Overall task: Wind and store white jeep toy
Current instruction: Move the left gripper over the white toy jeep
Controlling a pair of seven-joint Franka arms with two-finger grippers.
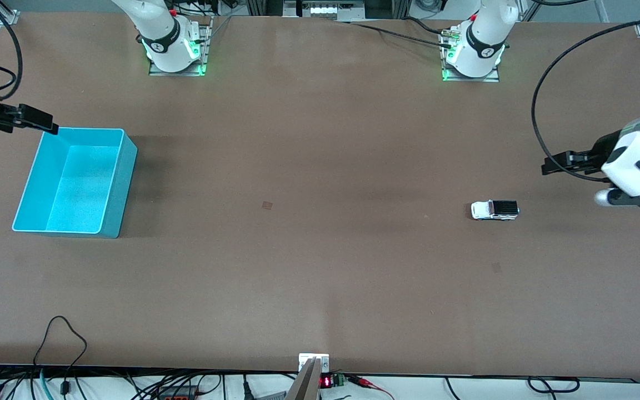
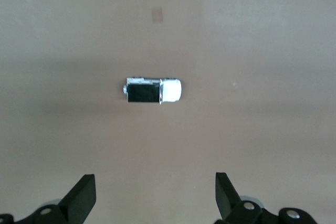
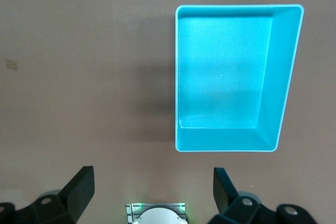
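Jeep (image 2: pixel 153 91) sits loose below our spread left gripper (image 2: pixel 155 195); closing off-centre could roll it away. Our right gripper (image 3: pixel 153 192), also spread, waits above the bin (image 3: pixel 286 77).

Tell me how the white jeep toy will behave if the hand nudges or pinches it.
The white jeep toy stands upright on its dark wheels on the bare table, so a nudge along its length would probably make it roll away. Its boxy body looks rigid, so a pinch across the sides should hold. It is small, likely light, and may skid sideways if bumped.
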